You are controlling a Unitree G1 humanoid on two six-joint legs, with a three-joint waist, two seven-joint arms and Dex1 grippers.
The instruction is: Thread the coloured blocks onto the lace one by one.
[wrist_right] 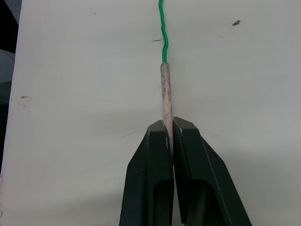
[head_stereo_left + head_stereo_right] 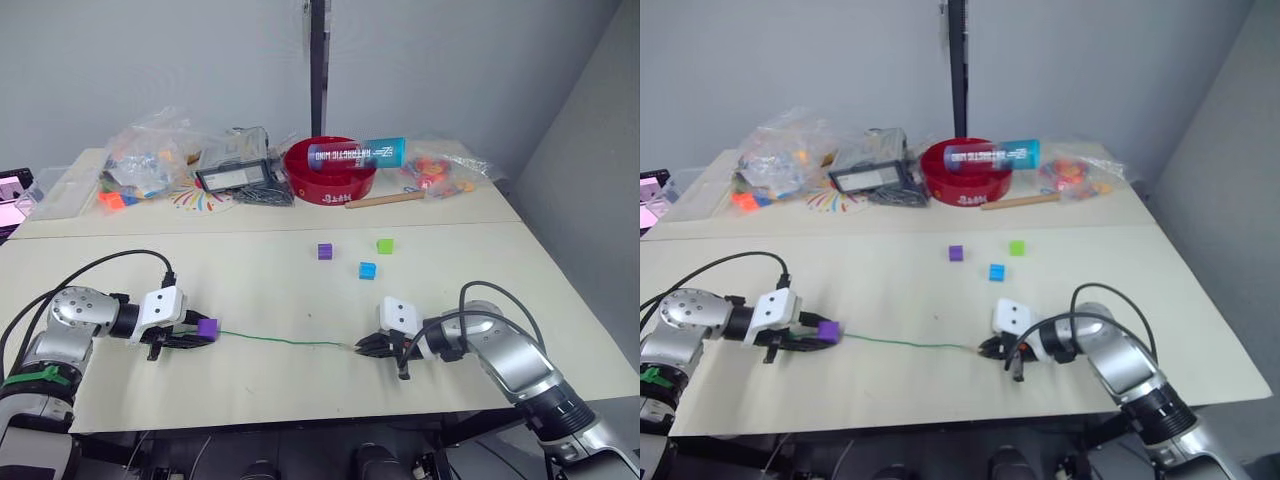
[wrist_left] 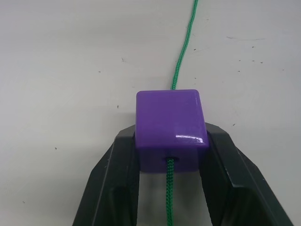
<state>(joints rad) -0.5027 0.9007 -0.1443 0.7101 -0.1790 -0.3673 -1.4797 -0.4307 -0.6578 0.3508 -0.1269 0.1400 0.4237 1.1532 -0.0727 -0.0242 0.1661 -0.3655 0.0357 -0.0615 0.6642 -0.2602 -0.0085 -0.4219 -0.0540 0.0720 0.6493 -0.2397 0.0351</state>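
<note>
Green lace (image 2: 285,341) stretched along the desk's (image 2: 270,285) front edge, left gripper (image 3: 171,155) clamping a threaded purple block (image 3: 170,129), right gripper (image 1: 169,136) pinching its pale tip (image 1: 165,94) (three loose blocks mid-desk, open surface between).

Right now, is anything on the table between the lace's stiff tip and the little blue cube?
Nothing visible. The pale stiff tip, pinched in the right gripper, has only bare table between it and the small blue plastic cube.
</note>
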